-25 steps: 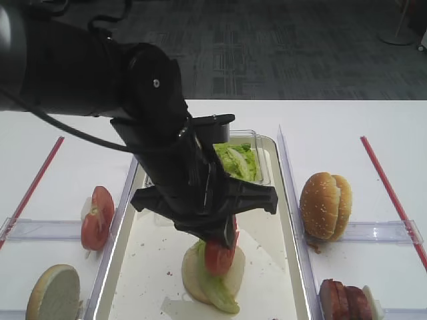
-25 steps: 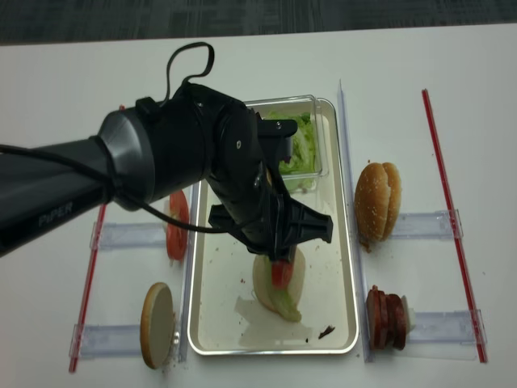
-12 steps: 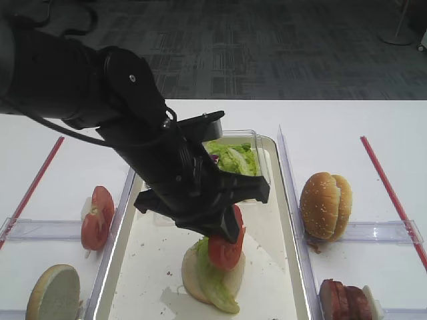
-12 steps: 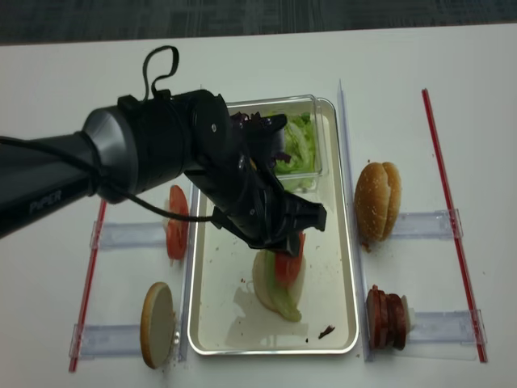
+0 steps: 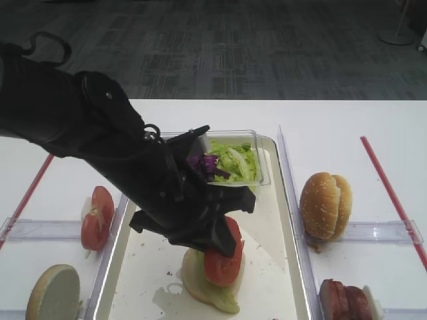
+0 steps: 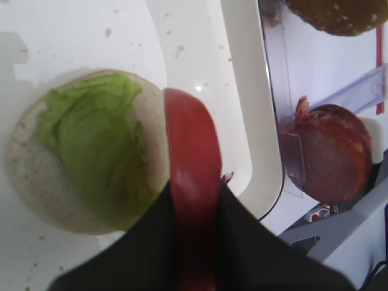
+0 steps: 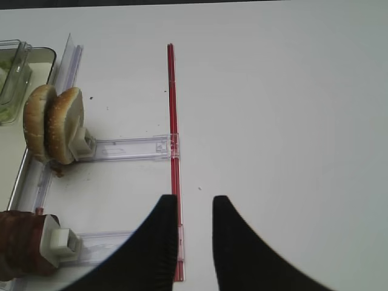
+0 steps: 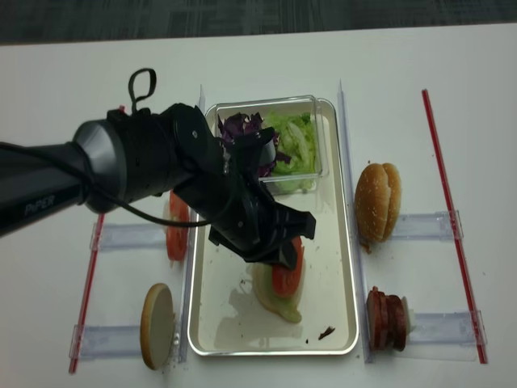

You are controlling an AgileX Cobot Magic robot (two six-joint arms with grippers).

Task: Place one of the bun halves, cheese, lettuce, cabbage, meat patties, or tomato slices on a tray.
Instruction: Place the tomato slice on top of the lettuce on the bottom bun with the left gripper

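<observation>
Tomato slice (image 6: 193, 200) | pinched on edge in left pincer (image 6: 195, 239), just above lettuce (image 6: 100, 142) on bun half (image 6: 27, 173) in tray (image 8: 343, 267) | not released; right pincer (image 7: 193, 209) narrowly parted, holding nothing

In the tray (image 8: 343, 267) a bun half (image 8: 266, 293) bears lettuce (image 6: 100, 145), tub (image 8: 300, 145) behind; tomato slices (image 8: 178, 226) lie left, buns (image 8: 377, 202) and patties (image 8: 388, 317) right.
</observation>
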